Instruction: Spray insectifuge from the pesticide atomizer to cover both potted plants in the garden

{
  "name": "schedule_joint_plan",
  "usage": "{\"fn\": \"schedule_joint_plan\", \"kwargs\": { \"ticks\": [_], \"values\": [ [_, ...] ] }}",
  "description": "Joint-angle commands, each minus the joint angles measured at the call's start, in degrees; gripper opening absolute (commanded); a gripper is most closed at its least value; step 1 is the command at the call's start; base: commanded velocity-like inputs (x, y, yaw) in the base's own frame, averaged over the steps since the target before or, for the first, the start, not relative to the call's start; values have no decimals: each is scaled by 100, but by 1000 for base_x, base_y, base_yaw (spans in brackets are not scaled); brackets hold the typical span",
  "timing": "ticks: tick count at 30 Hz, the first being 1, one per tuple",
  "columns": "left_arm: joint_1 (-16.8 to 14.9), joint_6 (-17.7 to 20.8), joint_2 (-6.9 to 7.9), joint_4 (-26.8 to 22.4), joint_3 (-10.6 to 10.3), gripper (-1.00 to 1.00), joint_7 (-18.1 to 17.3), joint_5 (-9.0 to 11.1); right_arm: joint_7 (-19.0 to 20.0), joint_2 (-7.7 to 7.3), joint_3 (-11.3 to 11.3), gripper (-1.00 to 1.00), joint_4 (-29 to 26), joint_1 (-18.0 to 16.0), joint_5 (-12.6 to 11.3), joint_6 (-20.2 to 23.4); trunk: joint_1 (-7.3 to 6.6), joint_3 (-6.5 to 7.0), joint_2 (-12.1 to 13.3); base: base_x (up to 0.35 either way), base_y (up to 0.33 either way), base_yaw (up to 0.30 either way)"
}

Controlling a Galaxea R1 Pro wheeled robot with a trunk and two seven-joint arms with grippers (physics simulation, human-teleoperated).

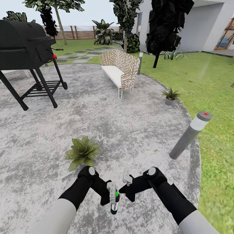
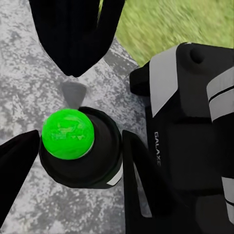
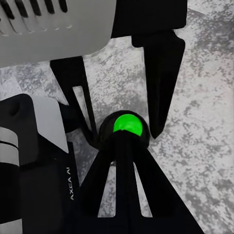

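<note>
Two potted plants on patio: near one (image 1: pixel 82 151), far one (image 1: pixel 170 95). Left gripper (image 1: pixel 112 192) clamps pesticide atomizer (image 1: pixel 114 202); right gripper (image 1: pixel 127 179) fingers closed together at its top. Spraying step; next, switch atomizer off with right gripper.

Home garden: lawn (image 1: pixel 208 81), round stone patio (image 1: pixel 107 123), barbecue grill (image 1: pixel 26 48), wicker bench (image 1: pixel 120 70).
</note>
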Motion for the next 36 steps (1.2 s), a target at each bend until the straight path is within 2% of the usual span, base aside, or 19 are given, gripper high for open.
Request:
{"fn": "schedule_joint_plan", "kwargs": {
  "ticks": [1,11,21,27,36],
  "values": [
    [-2,49,-2,-24,-1,-100,-26,-19,19,-5,8,-100,-10,-4,16,49,0,-4,-2,0,0,0],
    [-2,49,0,-52,-1,-100,-252,-25,19,-12,8,-100,-10,-6,18,49,0,-4,-2,0,0,0],
    [-2,43,7,-156,-1,-100,-295,-23,19,-12,8,-100,-10,-5,17,49,0,-4,-2,0,0,0],
    [-2,49,7,-233,-1,-100,-512,-26,19,-13,8,-100,-10,-5,21,49,0,-4,-2,0,0,0],
    [-2,49,6,-237,-1,-100,-538,-24,19,-16,8,-100,-9,-4,19,49,0,-4,-2,0,0,0]
  ]
}}
